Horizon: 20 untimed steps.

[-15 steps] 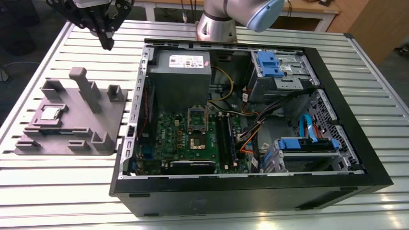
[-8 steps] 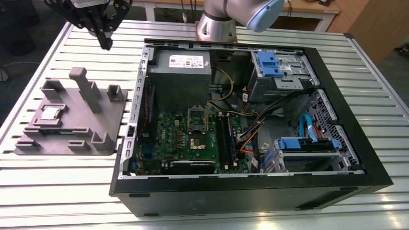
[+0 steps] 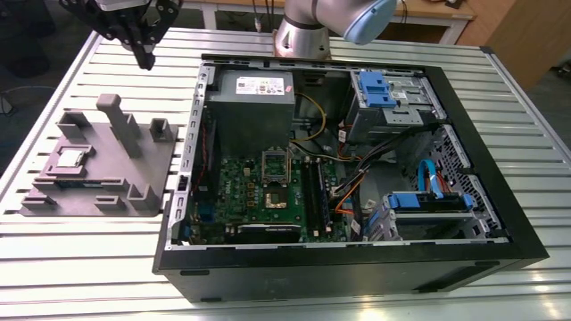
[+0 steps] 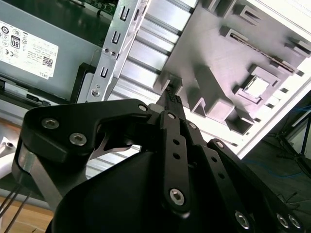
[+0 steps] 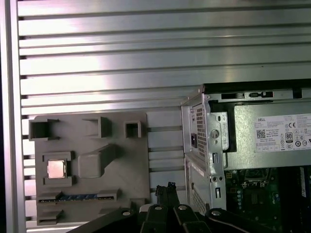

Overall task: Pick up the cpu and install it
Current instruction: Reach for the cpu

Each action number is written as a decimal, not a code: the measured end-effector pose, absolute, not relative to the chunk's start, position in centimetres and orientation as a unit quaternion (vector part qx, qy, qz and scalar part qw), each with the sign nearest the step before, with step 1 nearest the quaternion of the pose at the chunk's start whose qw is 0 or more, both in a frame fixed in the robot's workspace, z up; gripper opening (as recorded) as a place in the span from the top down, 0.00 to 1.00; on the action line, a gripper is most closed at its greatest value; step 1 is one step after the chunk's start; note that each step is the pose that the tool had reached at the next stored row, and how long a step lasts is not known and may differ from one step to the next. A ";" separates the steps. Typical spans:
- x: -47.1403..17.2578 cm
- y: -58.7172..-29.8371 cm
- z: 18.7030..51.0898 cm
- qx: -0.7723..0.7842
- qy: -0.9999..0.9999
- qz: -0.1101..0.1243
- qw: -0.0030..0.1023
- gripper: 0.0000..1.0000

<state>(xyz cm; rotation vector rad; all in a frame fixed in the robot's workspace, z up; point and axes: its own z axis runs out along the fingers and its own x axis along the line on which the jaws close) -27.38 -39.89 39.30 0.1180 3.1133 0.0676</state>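
The cpu [image 3: 71,158], a small square chip with a silver top, lies flat in a recess of the grey fixture block [image 3: 103,177] on the exterior view's left. Both wrist views show the cpu [image 4: 256,86] [image 5: 56,169] sitting in that recess. My gripper [image 3: 144,61] hangs high above the table beyond the fixture, well apart from the cpu. Its black fingers [image 5: 167,190] are shut together with nothing between them, and their tips [image 4: 170,97] point down at the slatted table. The green motherboard [image 3: 237,180] lies inside the open computer case.
The black computer case [image 3: 357,267] lies open on its side on the slatted aluminium table [image 3: 89,261]. It holds a power supply [image 3: 254,100], blue drive brackets [image 3: 428,200] and loose cables. The fixture has upright posts [image 3: 120,124]. The arm's base [image 3: 301,37] stands behind the case.
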 end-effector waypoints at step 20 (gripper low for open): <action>-28.0 -39.9 39.3 0.038 0.999 0.022 0.012 0.90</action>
